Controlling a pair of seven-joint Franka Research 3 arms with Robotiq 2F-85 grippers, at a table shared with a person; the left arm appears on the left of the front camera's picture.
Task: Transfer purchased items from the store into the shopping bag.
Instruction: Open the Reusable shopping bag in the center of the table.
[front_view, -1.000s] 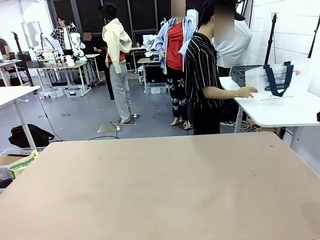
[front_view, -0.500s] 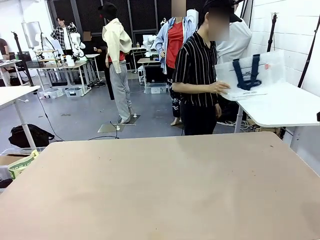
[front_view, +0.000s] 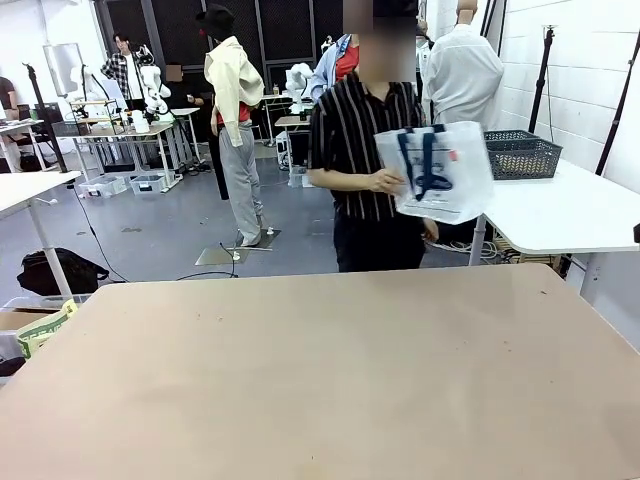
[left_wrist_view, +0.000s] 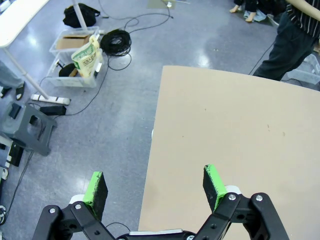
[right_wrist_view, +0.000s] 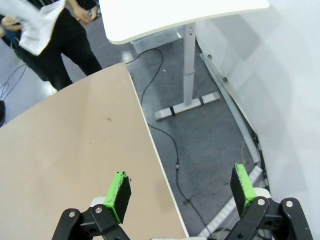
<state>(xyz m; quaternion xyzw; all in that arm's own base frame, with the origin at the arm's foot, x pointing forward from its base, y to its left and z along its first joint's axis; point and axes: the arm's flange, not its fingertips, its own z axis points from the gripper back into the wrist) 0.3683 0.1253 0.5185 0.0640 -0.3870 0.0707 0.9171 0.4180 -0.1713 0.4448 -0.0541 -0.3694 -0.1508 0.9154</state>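
The person has swung away from the white side table (front_view: 580, 215) and now faces us. The shopping bag (front_view: 435, 170) is lifted off that far-right top and held up at chest height, one hand (front_view: 385, 181) on its edge. The store basket (front_view: 520, 153) stays behind on the side table, far right. The bag is not yet down on the tan table (front_view: 320, 380). The left gripper (left_wrist_view: 156, 185) hangs over the table's left edge, jaws wide apart and empty. The right gripper (right_wrist_view: 180, 186) is past the right edge, also spread and holding nothing. This looks like setup: the bag is coming in, and no transfer is possible until bag and basket are within reach.
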